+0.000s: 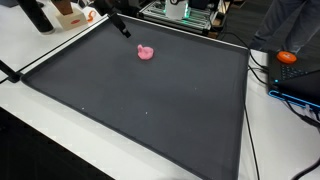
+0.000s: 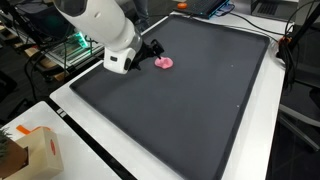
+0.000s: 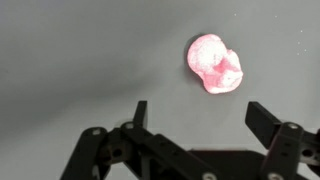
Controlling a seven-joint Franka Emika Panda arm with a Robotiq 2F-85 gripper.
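A small pink lumpy object [image 1: 146, 53] lies on the dark grey mat [image 1: 150, 110]; it also shows in the other exterior view [image 2: 163, 63] and in the wrist view [image 3: 214, 63]. My gripper [image 3: 200, 113] is open and empty. It hovers above the mat just short of the pink object, which lies beyond the fingertips, nearer the right finger. In an exterior view the gripper [image 2: 153, 50] sits beside the object under the white arm [image 2: 105, 30]. In the other exterior view only the gripper's dark fingers [image 1: 120, 27] show at the mat's far edge.
The mat covers a white table [image 2: 75, 130]. A cardboard box [image 2: 35, 150] stands at one corner. Cables and an orange object [image 1: 288, 58] lie off the mat's side. Equipment [image 1: 185, 12] stands behind the far edge.
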